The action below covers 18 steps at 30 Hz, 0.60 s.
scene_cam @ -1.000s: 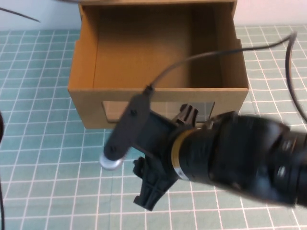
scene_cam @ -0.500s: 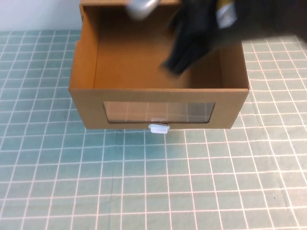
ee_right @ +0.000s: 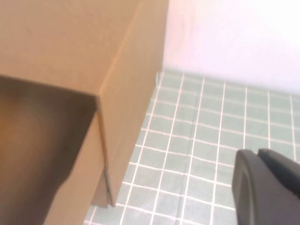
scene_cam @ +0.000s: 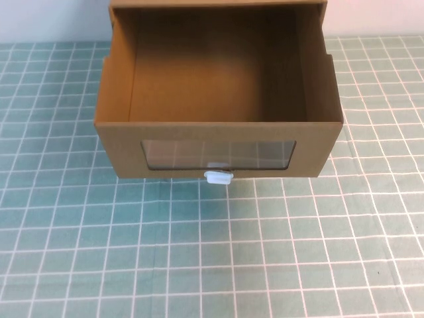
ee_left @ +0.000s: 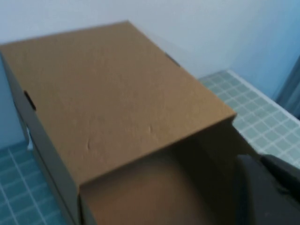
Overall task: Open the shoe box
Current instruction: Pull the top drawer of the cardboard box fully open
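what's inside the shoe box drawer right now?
Only bare cardboard floor and walls show in the drawer; its back end runs under the outer sleeve, hidden. Left gripper and the shut right gripper sit near the sleeve, outside the drawer.

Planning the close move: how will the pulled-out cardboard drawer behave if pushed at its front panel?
Probably light: the drawer looks empty and thin-walled, so it and its sleeve may slide together on the table. The front's window could flex, so push near the tab. Left gripper is above the sleeve, right gripper beside it.
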Tool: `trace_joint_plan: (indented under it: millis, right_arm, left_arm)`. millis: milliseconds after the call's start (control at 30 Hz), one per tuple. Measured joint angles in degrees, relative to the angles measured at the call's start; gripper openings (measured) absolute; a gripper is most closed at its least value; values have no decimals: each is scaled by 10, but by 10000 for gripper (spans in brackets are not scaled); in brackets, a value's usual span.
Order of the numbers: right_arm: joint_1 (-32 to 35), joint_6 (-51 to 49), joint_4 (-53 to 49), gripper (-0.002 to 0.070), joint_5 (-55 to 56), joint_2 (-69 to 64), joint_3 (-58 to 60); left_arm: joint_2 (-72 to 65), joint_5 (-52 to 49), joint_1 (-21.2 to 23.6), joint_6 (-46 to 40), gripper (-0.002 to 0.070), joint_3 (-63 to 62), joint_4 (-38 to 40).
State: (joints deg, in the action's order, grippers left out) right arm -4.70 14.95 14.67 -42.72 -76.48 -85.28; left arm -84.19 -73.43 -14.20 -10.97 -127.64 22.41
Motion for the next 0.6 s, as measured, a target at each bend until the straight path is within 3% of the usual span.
trace_joint_plan:
  millis: [200, 367, 600]
  right_arm:
    - [22, 76, 59, -13, 77, 159, 157]
    - [23, 87, 105, -13, 164, 273, 282]
    - [23, 151, 204, -13, 165, 407, 410]
  left_arm:
    - [178, 18, 0, -26, -5, 266, -32]
    - [346, 124, 0, -27, -5, 496, -61]
    - [555, 263, 0, -2, -5, 774, -61]
